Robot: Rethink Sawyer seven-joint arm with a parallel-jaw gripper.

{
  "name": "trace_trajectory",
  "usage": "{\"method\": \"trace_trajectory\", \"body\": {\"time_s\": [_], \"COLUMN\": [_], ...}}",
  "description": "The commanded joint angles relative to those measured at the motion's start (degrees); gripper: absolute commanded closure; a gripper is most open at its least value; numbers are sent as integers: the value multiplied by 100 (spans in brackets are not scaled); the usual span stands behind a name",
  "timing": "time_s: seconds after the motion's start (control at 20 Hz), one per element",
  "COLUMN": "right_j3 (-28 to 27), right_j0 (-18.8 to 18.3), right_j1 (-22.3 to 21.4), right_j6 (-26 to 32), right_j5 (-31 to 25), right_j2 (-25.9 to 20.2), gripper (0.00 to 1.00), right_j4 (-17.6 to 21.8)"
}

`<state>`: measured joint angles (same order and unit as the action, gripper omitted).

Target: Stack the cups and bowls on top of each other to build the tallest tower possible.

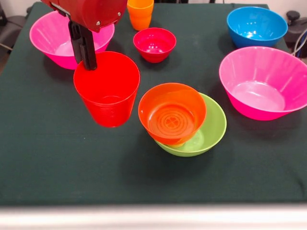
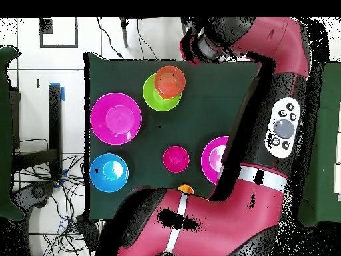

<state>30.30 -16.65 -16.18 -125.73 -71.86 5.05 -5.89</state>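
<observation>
At right of the front view sits an empty hot-pink bowl (image 1: 264, 84). Left of centre, the red cup (image 1: 107, 89) hangs off the table, its rim pinched by the gripper (image 1: 87, 60). Beside it, the orange bowl (image 1: 171, 112) tilts inside the lime-green bowl (image 1: 211, 132).

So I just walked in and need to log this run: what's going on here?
The robot's gripper holds a red cup by its rim, lifted above the table to the side of the tower. The tower so far is an orange bowl sitting tilted on a green bowl. Two pink bowls, a blue bowl, a small crimson bowl and an orange cup stand loose on the table, not yet stacked.
</observation>
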Motion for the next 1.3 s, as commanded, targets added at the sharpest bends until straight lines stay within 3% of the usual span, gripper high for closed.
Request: {"method": "trace_trajectory", "body": {"time_s": [0.05, 0.95, 1.3], "right_j3": [763, 1144, 1435], "right_j0": [248, 745, 786], "right_j1": [-369, -381, -420], "right_j6": [-24, -492, -339], "right_j5": [-348, -111, 125], "right_j2": [-279, -190, -108], "gripper": [100, 100, 100], "right_j4": [-9, -131, -132]}}
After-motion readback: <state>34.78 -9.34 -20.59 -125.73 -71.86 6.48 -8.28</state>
